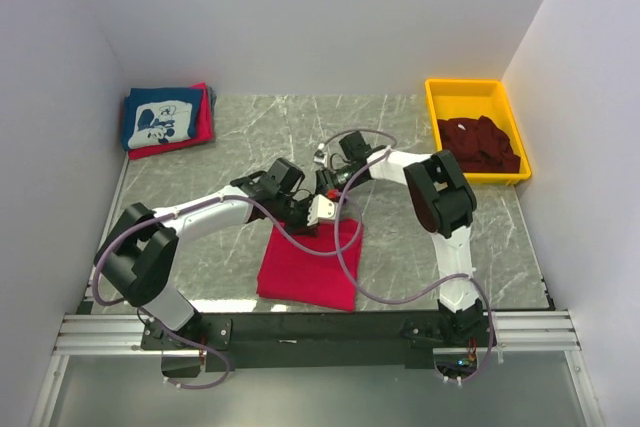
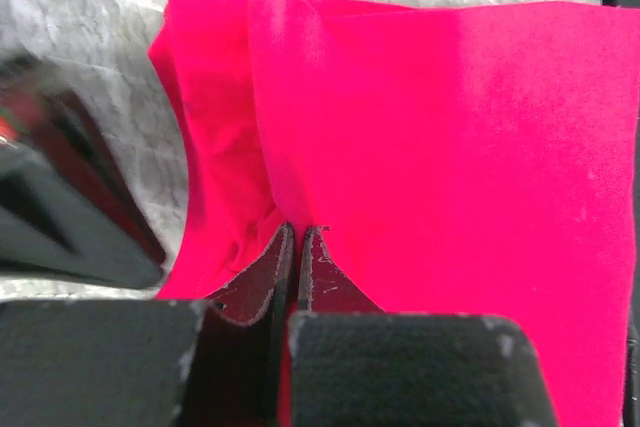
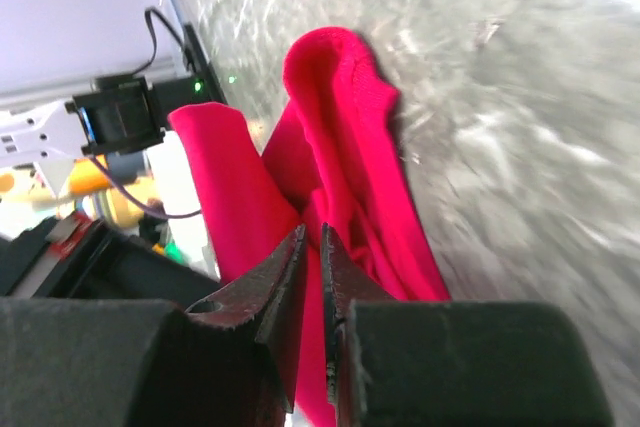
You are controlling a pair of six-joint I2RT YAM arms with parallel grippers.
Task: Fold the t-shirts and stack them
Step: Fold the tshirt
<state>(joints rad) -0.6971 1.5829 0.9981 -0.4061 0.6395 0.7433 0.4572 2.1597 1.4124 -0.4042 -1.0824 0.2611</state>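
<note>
Looking down from the top, the red shirt point(image 1: 308, 265) sits roughly in the middle of the table point(image 1: 260, 137), a bit toward the near edge, mostly flat with its far edge bunched up. Both arms meet at that far edge. The left arm comes off its base at the near left, elbow bent, forearm stretched toward the middle and wrist tipped down. The right arm goes up from the near right, folds at the elbow and swings back left, so the two wrists end up just beside each other. The left gripper point(image 2: 298, 237) is pressed together on a raised fold of the red cloth, and the right gripper point(image 3: 312, 239) has its fingers nearly closed, pinching a bunched-up bit of the same shirt, lifted off the table. Over in the far left corner a folded navy shirt point(image 1: 160, 117) lies on a second red shirt point(image 1: 203, 125). The maroon shirts point(image 1: 482, 143) are piled in the yellow bin point(image 1: 462, 92) at the far right corner.
</note>
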